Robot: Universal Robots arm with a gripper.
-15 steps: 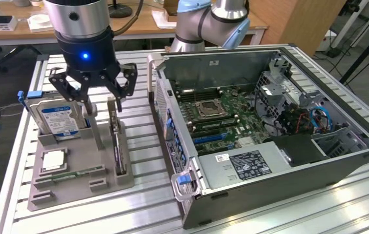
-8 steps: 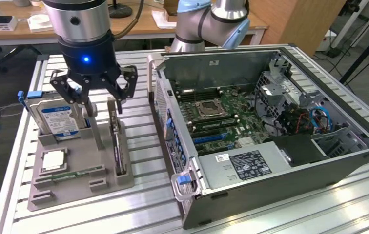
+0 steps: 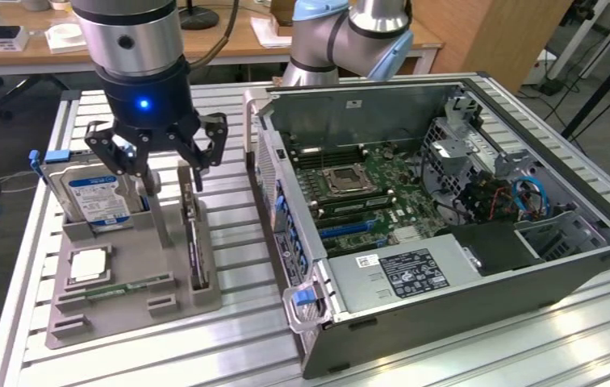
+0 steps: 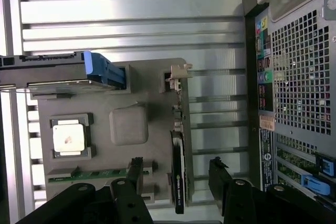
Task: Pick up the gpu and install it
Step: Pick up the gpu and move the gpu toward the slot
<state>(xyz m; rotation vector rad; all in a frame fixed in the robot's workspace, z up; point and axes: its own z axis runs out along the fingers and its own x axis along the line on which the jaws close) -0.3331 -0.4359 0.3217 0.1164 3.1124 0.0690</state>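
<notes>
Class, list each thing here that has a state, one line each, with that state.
gpu: standing on edge in the tray, not gripped.
gripper: open, poised over the gpu.
hard drive: upright in the tray.
processor: flat in a tray recess.
memory stick: lying in a tray slot.
computer case: on its side, panel off, inside exposed.

The gripper (image 4: 176, 162) hangs over the grey tray (image 4: 152, 93). Its two black fingers (image 4: 135, 172) are spread wide, one on each side of the gpu (image 4: 179, 182) and clear of it. The gpu stands on edge in a slot along the tray's side nearest the computer case (image 4: 299, 77). The tray also holds a square processor (image 4: 68, 139), a memory stick (image 4: 94, 173) and a hard drive (image 4: 47, 72) on edge. The tray sits on the slatted counter (image 4: 131, 19).
</notes>
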